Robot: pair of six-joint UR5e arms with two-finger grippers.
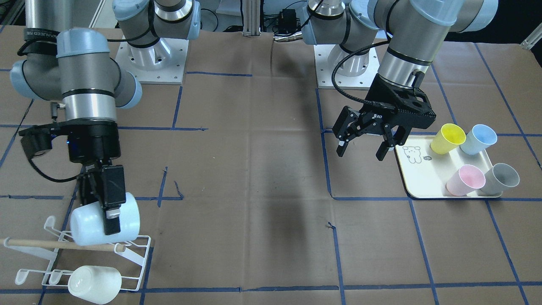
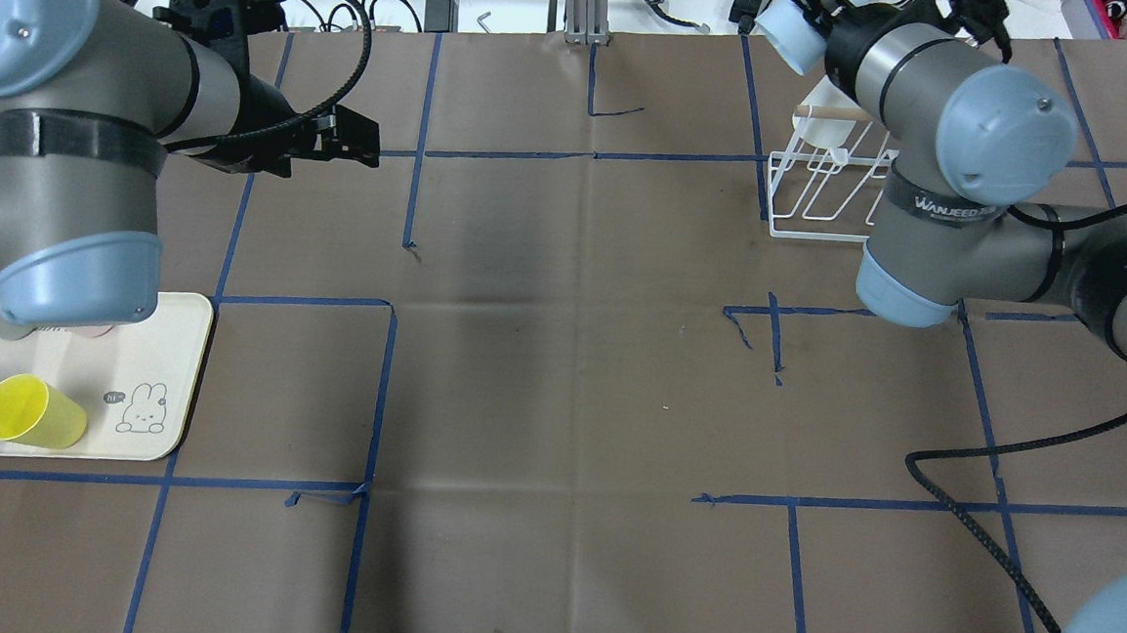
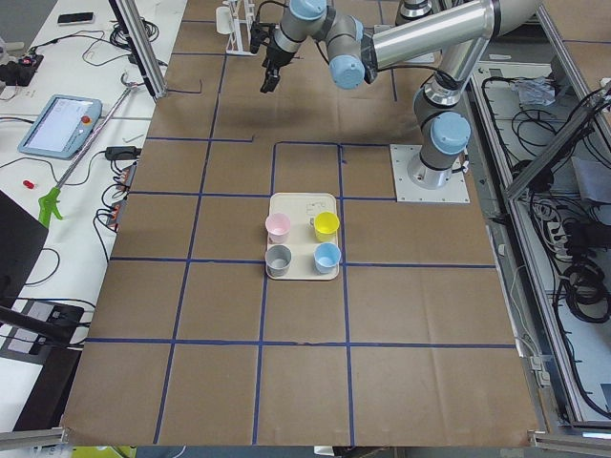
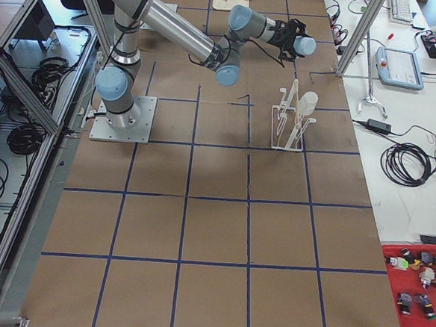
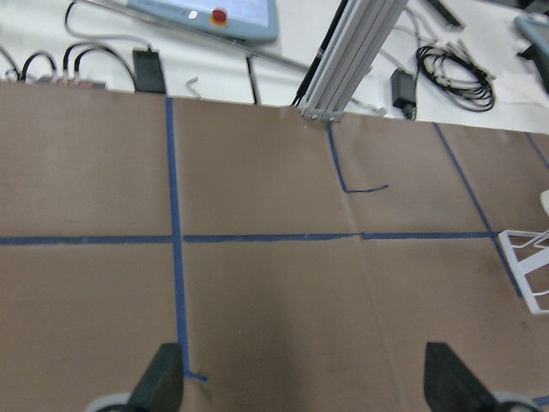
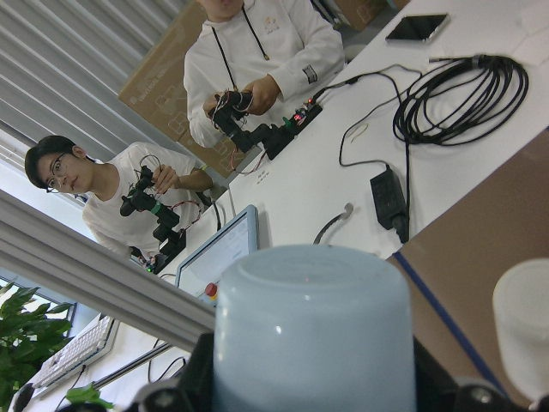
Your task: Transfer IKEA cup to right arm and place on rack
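My right gripper [image 1: 111, 214] is shut on a pale blue cup [image 1: 87, 226] and holds it on its side just above the white wire rack [image 1: 137, 254], over the rack's wooden rod [image 1: 42, 244]. In the right wrist view the cup [image 6: 313, 335] fills the space between the fingers. A white cup [image 1: 95, 284] lies on the rack's front prongs. My left gripper [image 1: 362, 150] is open and empty, above the table beside the cream tray [image 1: 423, 186]. In the left wrist view its fingertips [image 5: 163, 382] stand wide apart over bare paper.
The tray holds a yellow cup [image 1: 448, 138], a blue cup [image 1: 478, 140], a pink cup [image 1: 465, 180] and a grey cup [image 1: 501, 178]. Brown paper with blue tape lines covers the table. Two operators sit at a bench beyond the rack [image 6: 257, 69].
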